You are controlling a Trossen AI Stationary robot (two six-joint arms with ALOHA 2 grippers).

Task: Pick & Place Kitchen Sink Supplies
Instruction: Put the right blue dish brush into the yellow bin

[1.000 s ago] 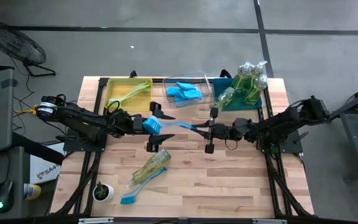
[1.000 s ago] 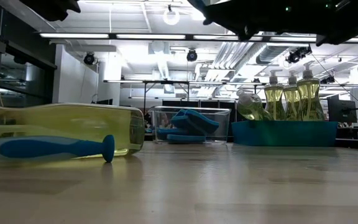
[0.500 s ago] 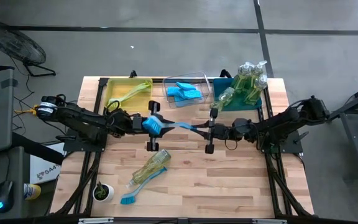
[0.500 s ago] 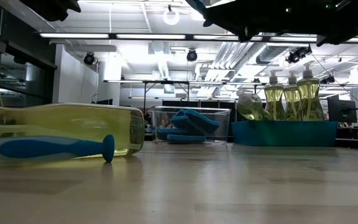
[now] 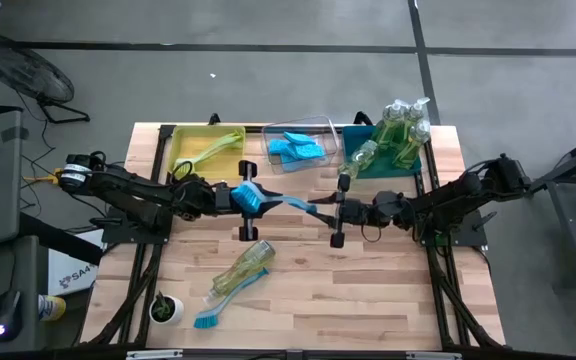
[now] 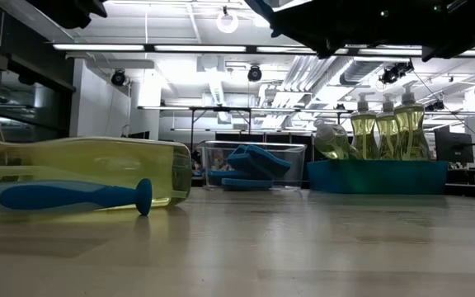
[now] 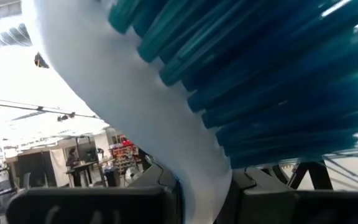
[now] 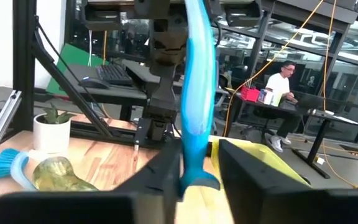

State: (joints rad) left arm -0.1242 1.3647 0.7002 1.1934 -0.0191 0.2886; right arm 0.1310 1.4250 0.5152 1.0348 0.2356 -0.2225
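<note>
A blue-bristled dish brush [image 5: 283,203] with a white head and a blue handle hangs over the middle of the table, between my two grippers. My left gripper [image 5: 247,201] is shut on its head end. My right gripper [image 5: 332,209] is open a little. Its two fingers stand on either side of the handle's flared end [image 8: 197,177]. A soap bottle [image 5: 243,268] lies on its side on the table, with a second blue brush [image 5: 218,305] against it. Both also show in the low view, the bottle [image 6: 81,169] and the brush [image 6: 72,196]. My left gripper pinches the brush's white head [image 7: 194,180] between its two fingers, just behind the blue bristles [image 7: 272,81]. The fingers come from the table's left and slant upward. The brush is lifted clear of the table and lies roughly level, its handle toward the right arm.
Along the far edge stand a yellow bin [image 5: 183,150] with a yellow-green brush, a clear bin [image 5: 330,150] with blue sponges, and a teal bin [image 5: 363,168] with several soap bottles. A small potted plant [image 5: 166,308] stands at the near left. The near right of the table is bare wood.
My left gripper has shut on the blue brush's head, where its fingers stood wide apart a second ago. The brush stays in place over the table's middle, clear of the wood.
</note>
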